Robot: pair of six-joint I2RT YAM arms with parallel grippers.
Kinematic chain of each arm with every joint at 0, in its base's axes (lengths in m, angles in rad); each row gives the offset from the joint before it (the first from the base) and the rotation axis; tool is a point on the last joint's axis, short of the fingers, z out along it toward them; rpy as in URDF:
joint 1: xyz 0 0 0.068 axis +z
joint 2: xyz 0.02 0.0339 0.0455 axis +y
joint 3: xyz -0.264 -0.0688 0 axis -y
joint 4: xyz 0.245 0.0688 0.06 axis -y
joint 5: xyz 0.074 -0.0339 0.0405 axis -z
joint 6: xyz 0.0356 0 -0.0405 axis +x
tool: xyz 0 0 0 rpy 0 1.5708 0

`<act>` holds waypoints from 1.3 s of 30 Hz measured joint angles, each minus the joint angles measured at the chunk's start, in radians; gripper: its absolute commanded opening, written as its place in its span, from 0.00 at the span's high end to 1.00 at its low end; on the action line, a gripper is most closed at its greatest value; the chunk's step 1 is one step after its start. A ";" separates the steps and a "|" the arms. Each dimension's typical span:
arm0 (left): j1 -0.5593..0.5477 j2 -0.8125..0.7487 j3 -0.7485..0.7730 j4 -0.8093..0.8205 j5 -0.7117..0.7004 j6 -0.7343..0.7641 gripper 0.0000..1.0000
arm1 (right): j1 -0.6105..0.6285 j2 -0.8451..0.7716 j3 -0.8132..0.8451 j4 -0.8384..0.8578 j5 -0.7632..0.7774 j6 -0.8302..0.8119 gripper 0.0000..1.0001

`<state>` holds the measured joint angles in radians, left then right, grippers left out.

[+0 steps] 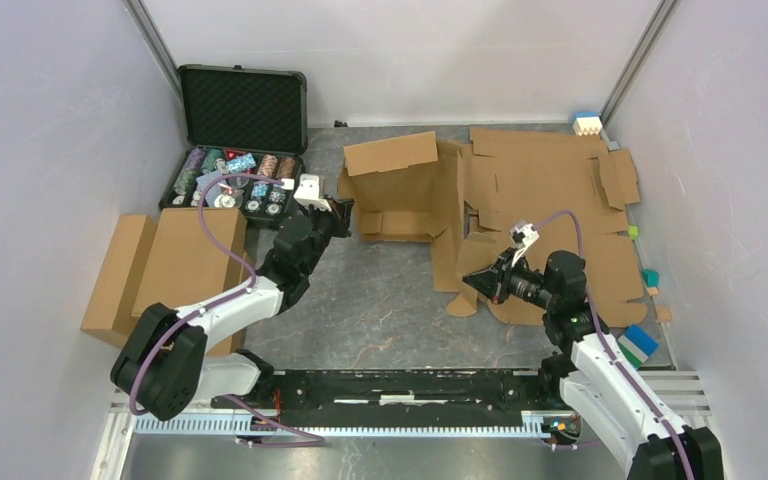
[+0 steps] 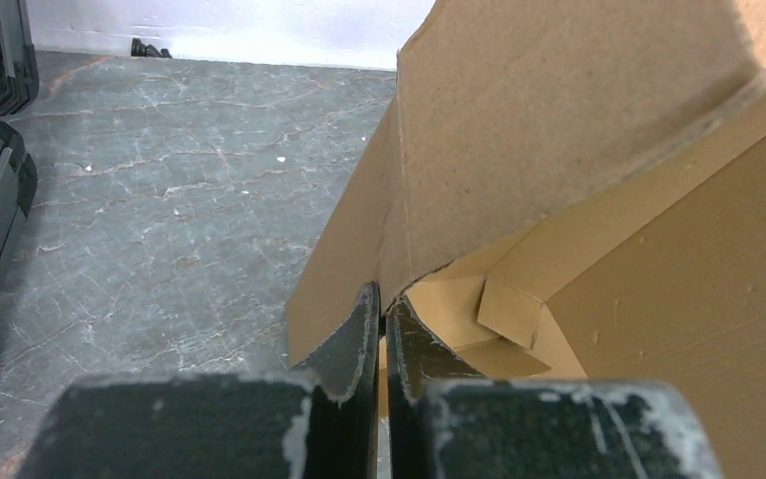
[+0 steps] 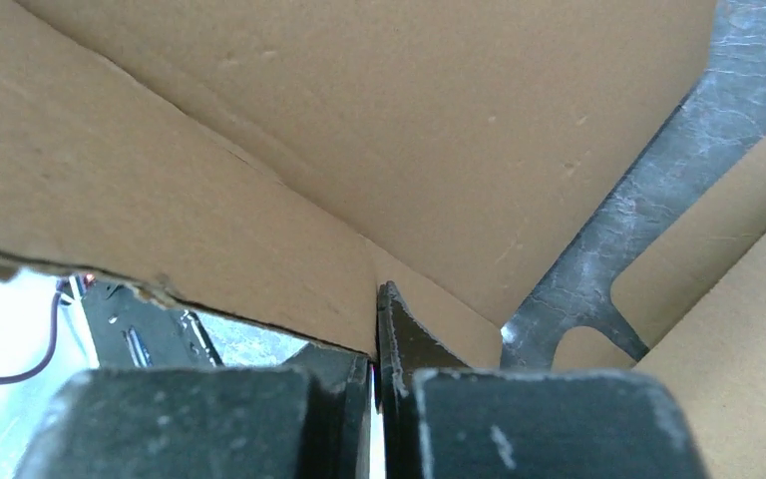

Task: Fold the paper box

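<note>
The paper box (image 1: pixel 400 190) lies partly folded at mid-table, its back panel raised and a long panel trailing to the right. My left gripper (image 1: pixel 343 212) is at the box's left side. In the left wrist view it (image 2: pixel 381 297) is shut on the edge of the box's side wall (image 2: pixel 359 249), with brown card showing between the fingers. My right gripper (image 1: pixel 470 281) is at the near right flap (image 1: pixel 463 262). The right wrist view shows it (image 3: pixel 379 294) shut on that flap (image 3: pixel 209 200), one finger under the card and one on top.
An open black case of poker chips (image 1: pixel 240 130) stands at the back left. Closed brown boxes (image 1: pixel 170 265) sit by the left wall. More flat cardboard sheets (image 1: pixel 560 190) lie at the right, with small coloured blocks (image 1: pixel 640 345) along the right edge.
</note>
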<state>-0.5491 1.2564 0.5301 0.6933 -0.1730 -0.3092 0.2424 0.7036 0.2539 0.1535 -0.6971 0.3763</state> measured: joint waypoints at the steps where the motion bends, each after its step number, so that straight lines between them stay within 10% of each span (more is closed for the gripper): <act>1: -0.002 -0.002 0.001 -0.010 0.000 0.000 0.93 | 0.000 0.001 0.000 -0.005 0.007 0.002 0.84; 13: -0.010 -0.039 0.049 -0.158 -0.010 0.000 0.92 | 0.000 -0.072 0.018 -0.148 0.292 -0.093 0.33; 39: -0.029 -0.018 0.277 -0.579 -0.044 -0.027 0.90 | 0.000 -0.421 -0.230 0.188 0.357 -0.150 0.26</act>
<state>-0.5785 1.2388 0.8074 0.1143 -0.2169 -0.3359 0.2424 0.2825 0.0235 0.3416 -0.3397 0.2264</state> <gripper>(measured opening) 0.099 0.744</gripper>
